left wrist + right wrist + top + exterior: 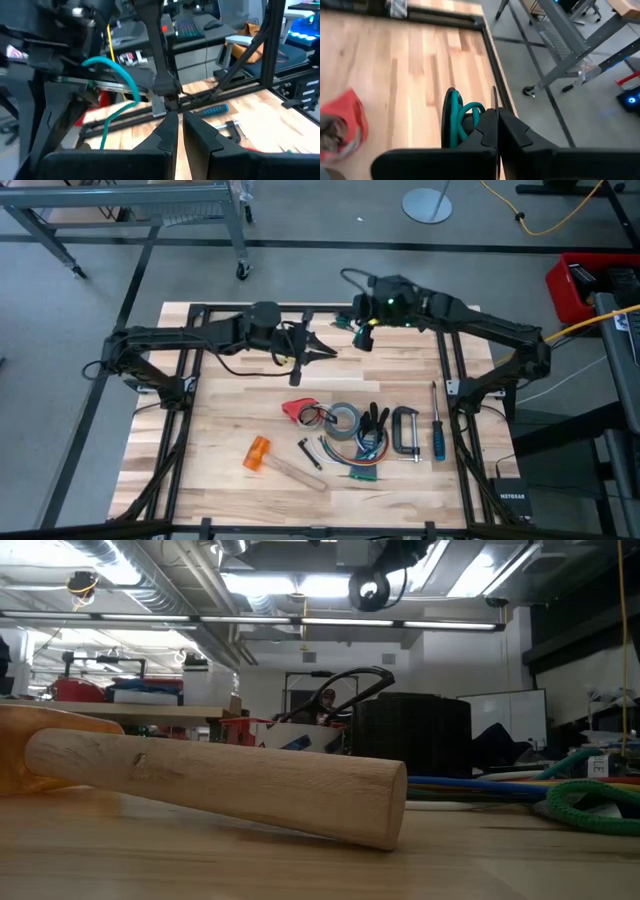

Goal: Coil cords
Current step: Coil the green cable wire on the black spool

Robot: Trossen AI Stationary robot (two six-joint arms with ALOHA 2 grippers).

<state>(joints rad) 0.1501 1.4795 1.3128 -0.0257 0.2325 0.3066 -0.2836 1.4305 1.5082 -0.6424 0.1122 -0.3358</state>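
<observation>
The cord point(456, 120) is thin, dark and teal. Several of its loops are gathered beside my right gripper point(497, 112), which is shut and hangs over the table's far middle point(362, 335). In the left wrist view a slack teal stretch of the cord point(127, 82) sags below the right arm. My left gripper point(180, 120) reaches in level from the left point(328, 352), just short of the right one. Its fingers are closed to a narrow slit with nothing between them. My left gripper holds nothing at its fingertips, coming level from the table's left. My right gripper slants down from the far right. The cord's loops point(451, 112) stand against the outer side of one finger point(487, 125), lifted clear of the table. The finger hides where the cord is gripped.
Tools lie on the near half of the table: a hammer with an orange head point(270, 458), a red piece point(297, 410), a tape roll point(345, 420), a clamp point(405, 430), a blue screwdriver point(437, 435) and a bundle of coloured wires point(355, 462). The hammer handle point(220, 780) fills the low view.
</observation>
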